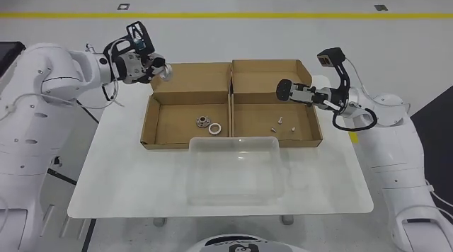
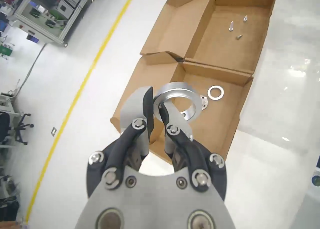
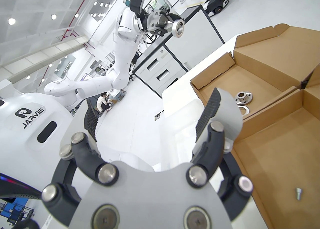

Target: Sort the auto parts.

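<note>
I've got the left gripper (image 2: 155, 102) pinching the metal ring (image 2: 192, 105) through its bore, the box (image 2: 220, 125) below already holding flange (image 2: 203, 102) and washer (image 2: 216, 92), presumably its destination, while my right gripper (image 3: 152, 100) hangs open above the screws (image 2: 231, 26)

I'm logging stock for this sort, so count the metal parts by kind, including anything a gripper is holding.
Large ring, held by the left gripper: 1
Flanged hub: 1
Flat washer: 1
Screws: 3
Total: 6
</note>
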{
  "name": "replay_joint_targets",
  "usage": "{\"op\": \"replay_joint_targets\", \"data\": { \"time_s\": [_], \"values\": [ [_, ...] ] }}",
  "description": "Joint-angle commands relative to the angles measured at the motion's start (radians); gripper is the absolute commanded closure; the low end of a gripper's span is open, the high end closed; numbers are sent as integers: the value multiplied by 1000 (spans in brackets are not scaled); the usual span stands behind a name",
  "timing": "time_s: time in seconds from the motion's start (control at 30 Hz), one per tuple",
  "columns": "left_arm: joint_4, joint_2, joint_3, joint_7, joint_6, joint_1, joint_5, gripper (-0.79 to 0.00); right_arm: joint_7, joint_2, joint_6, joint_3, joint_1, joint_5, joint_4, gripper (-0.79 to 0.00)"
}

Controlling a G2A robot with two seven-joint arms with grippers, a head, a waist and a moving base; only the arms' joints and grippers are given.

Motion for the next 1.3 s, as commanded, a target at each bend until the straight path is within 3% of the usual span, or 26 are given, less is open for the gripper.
{"op": "replay_joint_targets", "data": {
  "time_s": [0.0,0.23,0.7,1.0,1.27],
  "values": [
    [34,-3,30,-29,-30,-36,43,0,0,0,0,0,0,0,0,-785],
    [161,-20,220,-23,-90,-150,228,0,0,0,0,0,0,0,0,-785],
    [307,-69,626,-23,-90,-304,223,0,0,0,0,0,0,0,0,-785],
    [371,-98,799,-3,-90,-370,181,0,0,0,0,0,0,0,0,-785],
    [451,-131,856,149,-84,-387,262,0,0,0,0,0,0,0,0,-785]
  ]
}}
